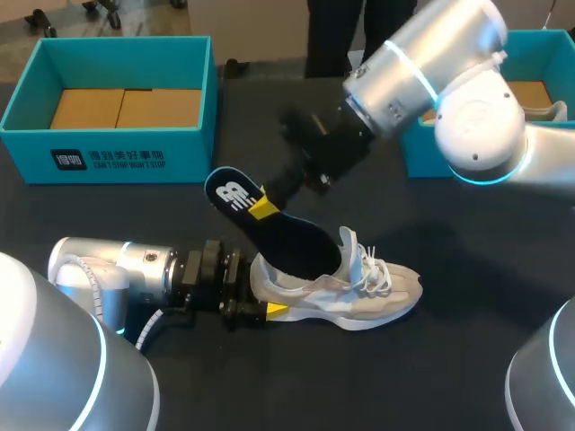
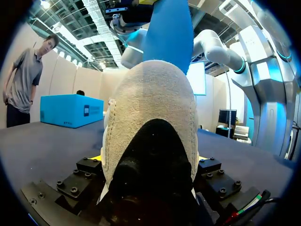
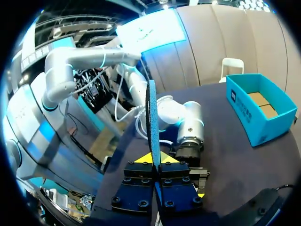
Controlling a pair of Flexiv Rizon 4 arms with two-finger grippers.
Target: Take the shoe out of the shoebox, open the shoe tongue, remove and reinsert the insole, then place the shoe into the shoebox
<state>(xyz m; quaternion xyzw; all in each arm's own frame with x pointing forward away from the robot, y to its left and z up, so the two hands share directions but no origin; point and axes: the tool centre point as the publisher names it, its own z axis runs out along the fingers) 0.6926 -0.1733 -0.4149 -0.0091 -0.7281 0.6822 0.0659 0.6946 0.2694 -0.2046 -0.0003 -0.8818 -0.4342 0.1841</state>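
My left gripper (image 2: 149,159) is clamped from both sides on the heel of the cream-and-white knit sneaker (image 1: 355,289). The sneaker lies on the black table (image 1: 449,359), its long axis running away from that gripper and its toe toward my right side. My right gripper (image 1: 263,207) is pinched flat on the heel end of the dark, blue-backed foam insole (image 1: 286,235). It holds the insole tilted, heel end high over my left gripper, toe end down inside the sneaker's mouth under the raised tongue. The insole's length therefore slopes along the sneaker's own axis, and I judge any sliding has to follow that line. The open teal cardboard shoebox (image 1: 135,160) stands well apart behind my left arm.
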